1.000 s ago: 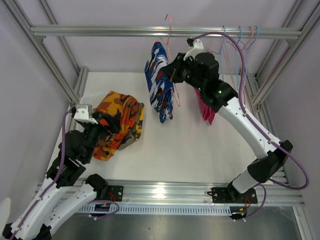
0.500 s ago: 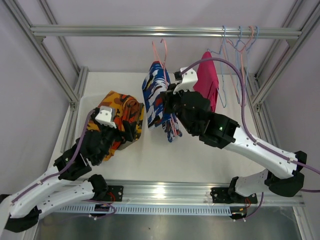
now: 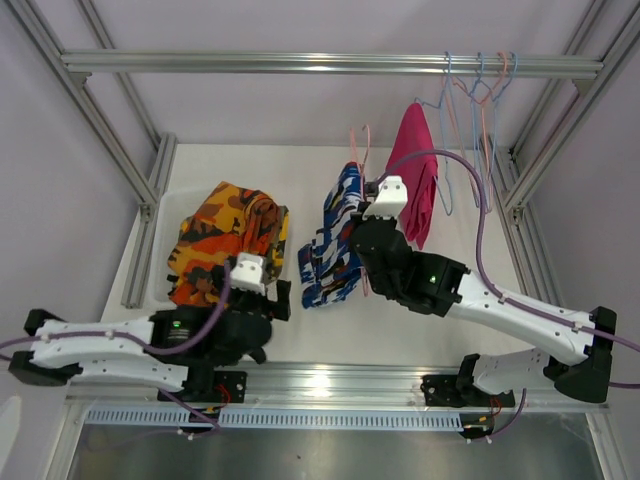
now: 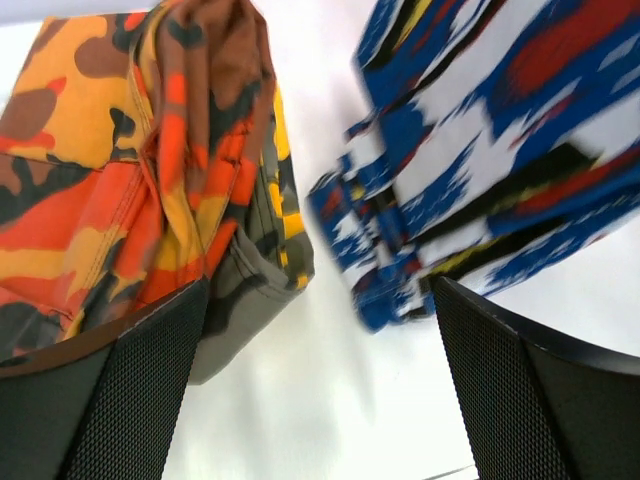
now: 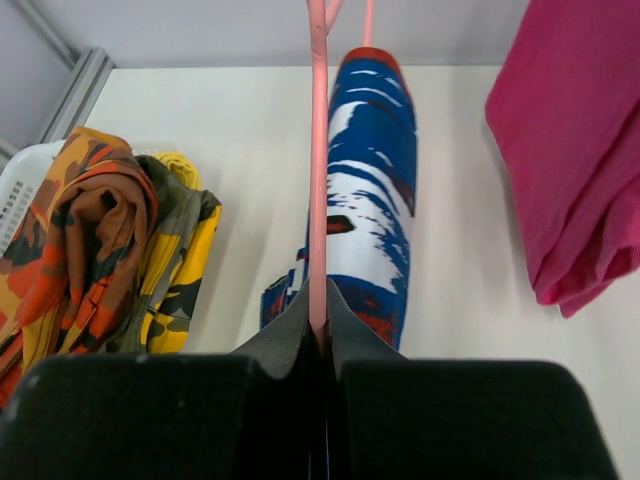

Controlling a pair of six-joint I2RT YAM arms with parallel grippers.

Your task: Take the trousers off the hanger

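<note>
While the pink hanger (image 5: 318,150) is being pinched between the pressed-together fingers of the right gripper (image 5: 318,335), the blue, red and white patterned trousers (image 3: 335,250) are being carried draped over it, above the white table (image 3: 330,325). These trousers are being held between the heap at the left and the magenta trousers (image 3: 415,185), which are hanging at the right beneath the metal rail (image 3: 300,62), next to a cluster of bare hangers (image 3: 480,85). At the left, the orange patterned trousers (image 3: 225,225) are being shown lying on top of the heap in a white basket (image 5: 18,205), with camouflage trousers (image 5: 170,250) and yellow trousers (image 5: 183,163) under them. The left gripper (image 4: 320,400) is being held low over the table with its fingers (image 4: 120,400) spread wide, pointed at the gap between the heap and the patterned trousers, and nothing is being gripped by it.
</note>
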